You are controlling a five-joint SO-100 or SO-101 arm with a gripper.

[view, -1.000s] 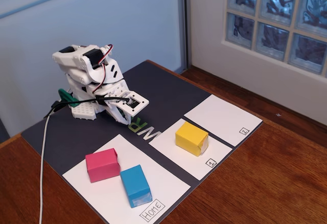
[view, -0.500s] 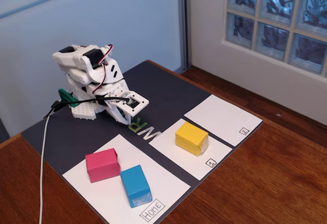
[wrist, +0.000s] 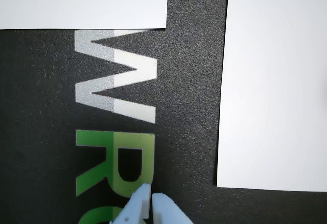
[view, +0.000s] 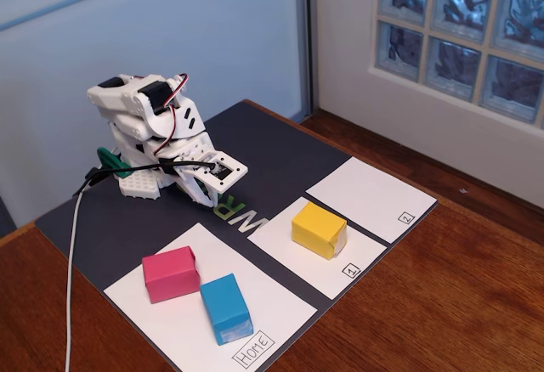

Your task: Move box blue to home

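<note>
Box blue [view: 227,307]: flat on home [view: 280,312] sheet, touching pink block [view: 171,273] at its 10 o'clock; task looks complete. Claw [wrist: 151,197]: tips together, empty, folded over dark mat [view: 110,219] on counter [view: 476,287], parked clear. Yellow block [view: 319,229]: on sheet 1 [view: 361,257], 1 o'clock of blue.

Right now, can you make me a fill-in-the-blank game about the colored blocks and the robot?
1. The blue block lies on the white sheet labelled ____.
2. The block touching the blue one is ____.
3. The yellow block sits on the sheet numbered ____.
4. In the wrist view, the gripper holds nothing and its fingertips are ____.

Missing words: HOME; pink; 1; closed
</note>
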